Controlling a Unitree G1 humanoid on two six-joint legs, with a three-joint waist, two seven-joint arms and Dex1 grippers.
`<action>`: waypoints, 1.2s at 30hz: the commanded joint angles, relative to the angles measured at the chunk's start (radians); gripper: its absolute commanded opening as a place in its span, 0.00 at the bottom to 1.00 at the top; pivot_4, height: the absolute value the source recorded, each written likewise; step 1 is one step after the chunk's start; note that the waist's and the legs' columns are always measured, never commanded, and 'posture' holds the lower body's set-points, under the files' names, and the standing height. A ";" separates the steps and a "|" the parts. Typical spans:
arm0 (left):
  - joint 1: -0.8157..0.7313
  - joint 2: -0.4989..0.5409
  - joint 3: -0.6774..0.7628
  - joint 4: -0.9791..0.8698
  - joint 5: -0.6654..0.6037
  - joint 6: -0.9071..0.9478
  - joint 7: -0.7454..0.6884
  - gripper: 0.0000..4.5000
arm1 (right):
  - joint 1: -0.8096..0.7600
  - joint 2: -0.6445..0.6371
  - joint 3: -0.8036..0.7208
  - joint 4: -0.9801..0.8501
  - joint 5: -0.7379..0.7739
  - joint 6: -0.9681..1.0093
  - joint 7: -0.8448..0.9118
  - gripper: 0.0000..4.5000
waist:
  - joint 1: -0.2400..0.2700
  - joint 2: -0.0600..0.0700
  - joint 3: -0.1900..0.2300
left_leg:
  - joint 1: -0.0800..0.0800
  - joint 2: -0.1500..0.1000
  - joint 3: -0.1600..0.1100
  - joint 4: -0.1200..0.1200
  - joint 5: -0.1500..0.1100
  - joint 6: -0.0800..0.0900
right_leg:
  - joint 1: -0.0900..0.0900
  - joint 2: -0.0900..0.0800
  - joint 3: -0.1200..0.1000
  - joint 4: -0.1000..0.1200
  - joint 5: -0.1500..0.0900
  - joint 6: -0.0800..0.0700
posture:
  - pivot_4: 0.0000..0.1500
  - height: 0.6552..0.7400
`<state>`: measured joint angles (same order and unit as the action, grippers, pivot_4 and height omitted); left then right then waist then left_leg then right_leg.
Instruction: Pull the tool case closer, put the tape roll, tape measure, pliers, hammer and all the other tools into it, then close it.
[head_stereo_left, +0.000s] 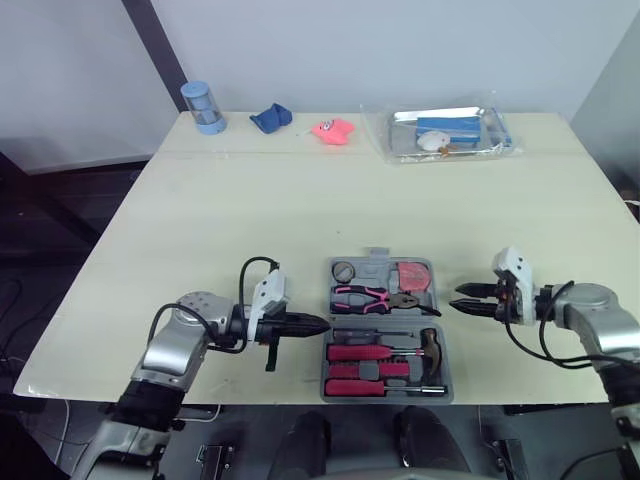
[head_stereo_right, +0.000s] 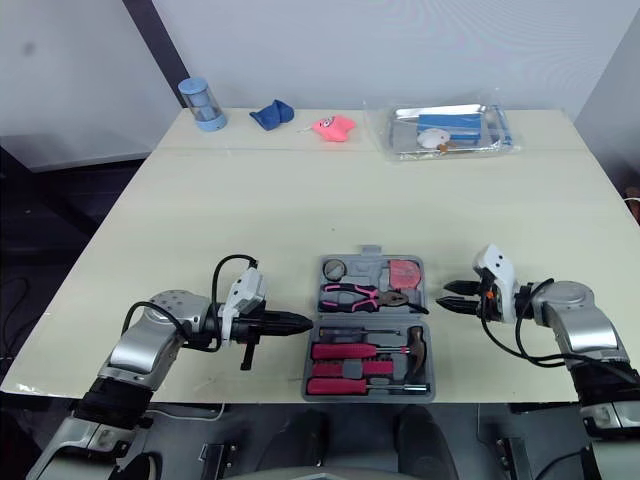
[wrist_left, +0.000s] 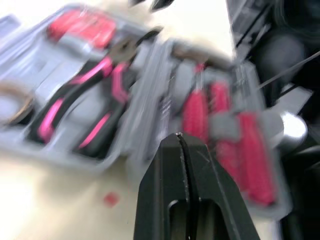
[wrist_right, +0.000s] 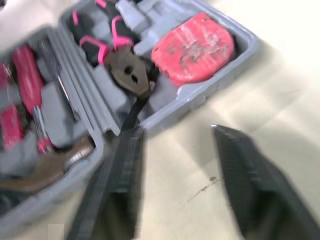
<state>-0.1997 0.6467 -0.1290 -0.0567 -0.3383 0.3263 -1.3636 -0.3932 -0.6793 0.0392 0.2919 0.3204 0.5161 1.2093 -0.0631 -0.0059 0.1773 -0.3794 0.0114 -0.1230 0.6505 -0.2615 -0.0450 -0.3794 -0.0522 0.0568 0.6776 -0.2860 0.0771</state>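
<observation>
The grey tool case (head_stereo_left: 385, 331) lies open near the table's front edge, between my two grippers. Its far half holds a tape roll (head_stereo_left: 344, 271), pink-handled pliers (head_stereo_left: 361, 296) and a red tape measure (head_stereo_left: 412, 276). The near half holds red-handled screwdrivers (head_stereo_left: 367, 353) and a hammer (head_stereo_left: 432, 347). My left gripper (head_stereo_left: 318, 324) is shut with nothing in it, its tip just left of the case's near half. My right gripper (head_stereo_left: 455, 299) stands open just right of the case, beside the tape measure (wrist_right: 192, 47).
Along the table's far edge stand a blue cylinder (head_stereo_left: 203, 107), a blue object (head_stereo_left: 270, 118), a pink object (head_stereo_left: 333, 130) and a clear plastic bag (head_stereo_left: 443, 133) of items. The table's front edge (head_stereo_left: 250, 399) runs just below the case.
</observation>
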 joint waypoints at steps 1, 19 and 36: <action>0.019 -0.008 -0.071 -0.100 0.013 0.013 0.023 0.00 | -0.120 0.030 0.000 0.126 0.021 0.128 -0.011 0.89 | -0.003 0.000 0.000 | 0.000 0.000 0.001 0.000 0.000 0.000 | 0.000 0.000 0.001 0.000 0.000 0.000 | 1.00 1.00; 0.003 -0.035 -0.290 0.100 0.259 -0.198 0.114 0.00 | -0.470 0.245 0.038 0.644 -0.052 0.164 0.120 0.98 | -0.006 0.001 0.000 | 0.001 0.000 0.001 -0.001 0.000 0.000 | 0.000 0.000 0.001 0.000 0.000 0.000 | 1.00 1.00; 0.072 -0.045 -0.191 0.049 0.173 -0.264 0.174 0.00 | -0.337 0.210 -0.087 0.382 0.140 0.264 0.366 0.98 | -0.007 0.002 0.000 | 0.001 0.000 0.000 -0.001 0.000 0.000 | 0.000 0.000 0.000 0.000 0.000 0.000 | 1.00 1.00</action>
<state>-0.1478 0.5967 -0.3443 0.0079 -0.1612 0.0711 -1.2089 -0.7379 -0.4564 -0.0206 0.7477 0.4084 0.7596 1.5344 -0.0700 -0.0036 0.1768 -0.3789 0.0113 -0.1232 0.6494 -0.2616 -0.0449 -0.3797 -0.0521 0.0572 0.6777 -0.2859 0.0769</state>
